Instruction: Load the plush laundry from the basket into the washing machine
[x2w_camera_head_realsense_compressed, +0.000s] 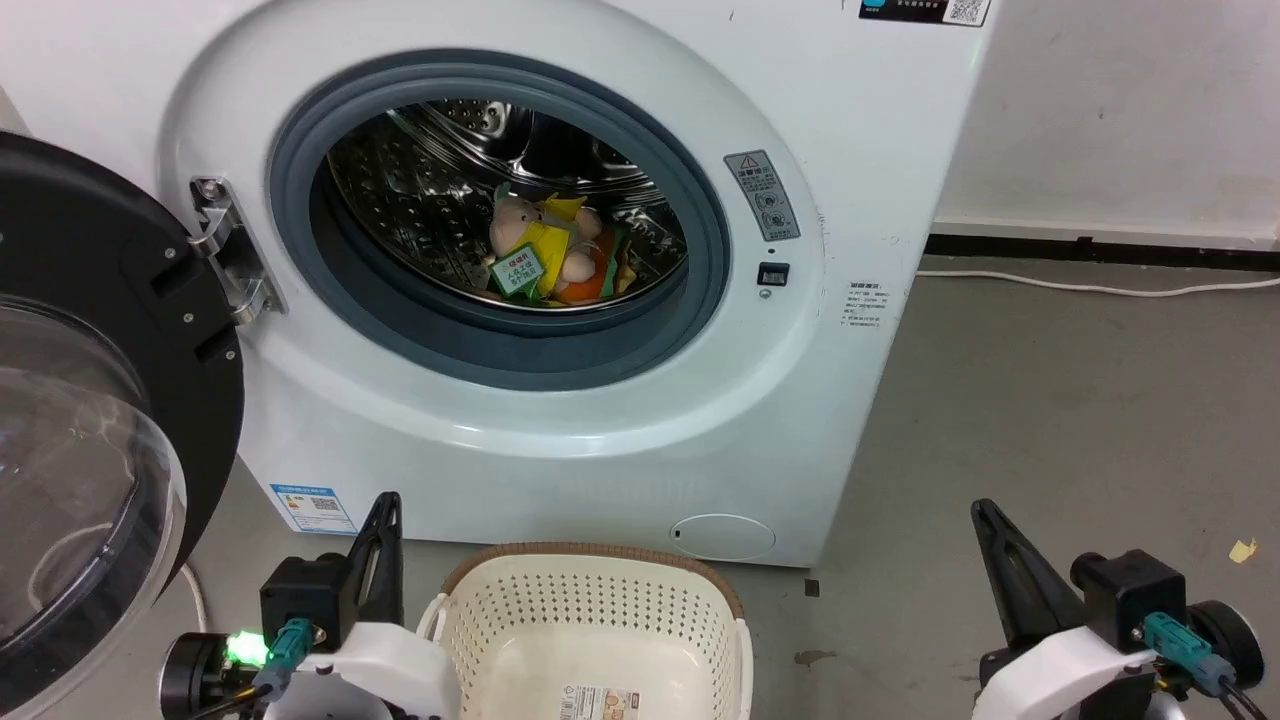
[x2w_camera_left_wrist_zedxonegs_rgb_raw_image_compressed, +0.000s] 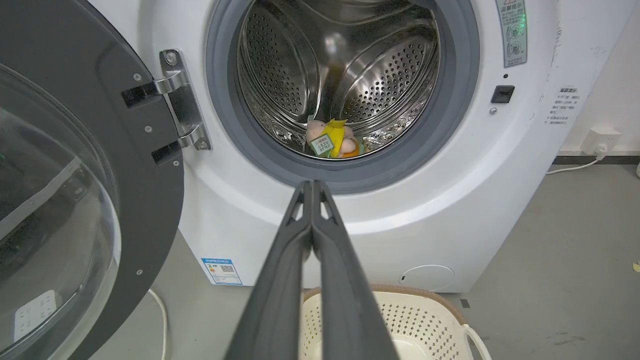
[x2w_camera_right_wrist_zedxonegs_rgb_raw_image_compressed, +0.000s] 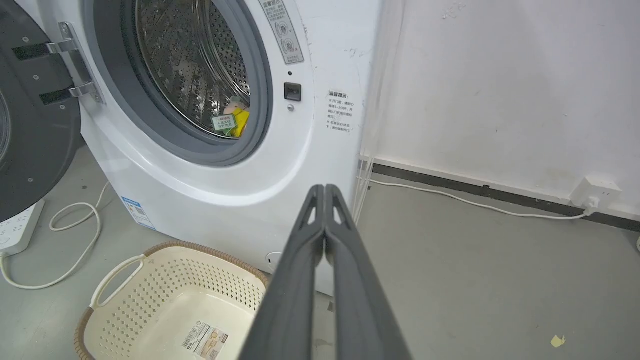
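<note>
The plush laundry (x2w_camera_head_realsense_compressed: 545, 255) is in the washing machine (x2w_camera_head_realsense_compressed: 620, 440), low at the front of the steel drum (x2w_camera_head_realsense_compressed: 400, 190), just behind the grey gasket (x2w_camera_head_realsense_compressed: 300, 210). The peach-pink doll (x2w_camera_head_realsense_compressed: 515, 222) with yellow parts is on top, green tag (x2w_camera_head_realsense_compressed: 517, 270) facing out. The orange bun (x2w_camera_head_realsense_compressed: 590, 285) is under it on the right, mostly covered.

The door (x2w_camera_head_realsense_compressed: 100, 400) is swung wide open on its hinge (x2w_camera_head_realsense_compressed: 225, 252), to my left. The basket (x2w_camera_head_realsense_compressed: 600, 550) sits on the floor (x2w_camera_head_realsense_compressed: 1050, 420) right in front of the washer, below the opening, between my arms. There's a printed label (x2w_camera_head_realsense_compressed: 598, 703) on its bare inner bottom.

My left fingers (x2w_camera_left_wrist_zedxonegs_rgb_raw_image_compressed: 314, 187) are pressed together tip to tip, holding nothing, pointed at the gasket's lower edge, above the basket rim. My right fingers (x2w_camera_right_wrist_zedxonegs_rgb_raw_image_compressed: 325, 190) are the same: flat against each other, nothing in them, right of the basket, aimed at the washer's right front corner.

A white cable (x2w_camera_head_realsense_compressed: 1100, 288) runs along the wall base on the right.
</note>
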